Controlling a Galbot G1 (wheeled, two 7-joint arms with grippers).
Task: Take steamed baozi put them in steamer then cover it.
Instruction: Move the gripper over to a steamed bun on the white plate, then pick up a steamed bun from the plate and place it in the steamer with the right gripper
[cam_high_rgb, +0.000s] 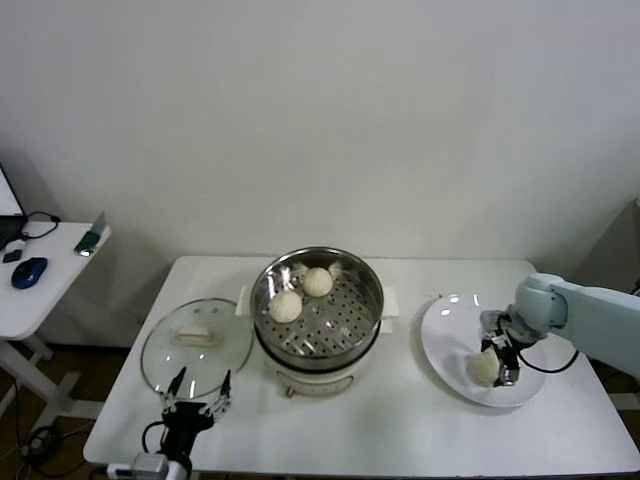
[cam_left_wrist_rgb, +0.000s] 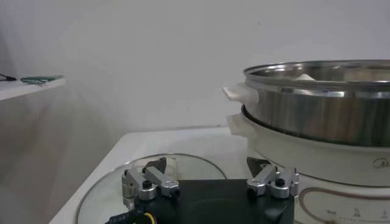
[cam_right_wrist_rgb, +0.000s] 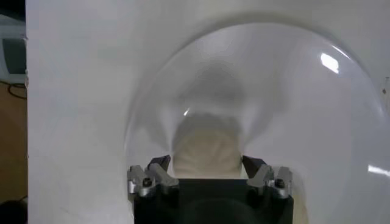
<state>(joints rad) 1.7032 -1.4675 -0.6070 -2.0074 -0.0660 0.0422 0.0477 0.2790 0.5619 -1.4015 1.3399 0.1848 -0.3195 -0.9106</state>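
The steamer (cam_high_rgb: 318, 318) stands mid-table with two baozi (cam_high_rgb: 285, 306) (cam_high_rgb: 318, 281) on its perforated tray; a pale sliver behind them may be a third. One baozi (cam_high_rgb: 484, 367) lies on the white plate (cam_high_rgb: 450, 320) at the right. My right gripper (cam_high_rgb: 500, 358) is down over it, open, a finger on each side; the right wrist view shows the bun (cam_right_wrist_rgb: 207, 143) between the fingers (cam_right_wrist_rgb: 159, 165). The glass cover (cam_high_rgb: 195, 345) lies flat left of the steamer. My left gripper (cam_high_rgb: 202, 382) hovers open and empty at its near edge; it shows in the left wrist view (cam_left_wrist_rgb: 207, 164).
A small side table (cam_high_rgb: 40, 300) at the far left holds a blue mouse (cam_high_rgb: 29, 272) and a green object (cam_high_rgb: 88, 242). The table's front edge (cam_high_rgb: 400, 468) runs just below both grippers. The steamer's side handle (cam_left_wrist_rgb: 241, 92) juts toward the cover.
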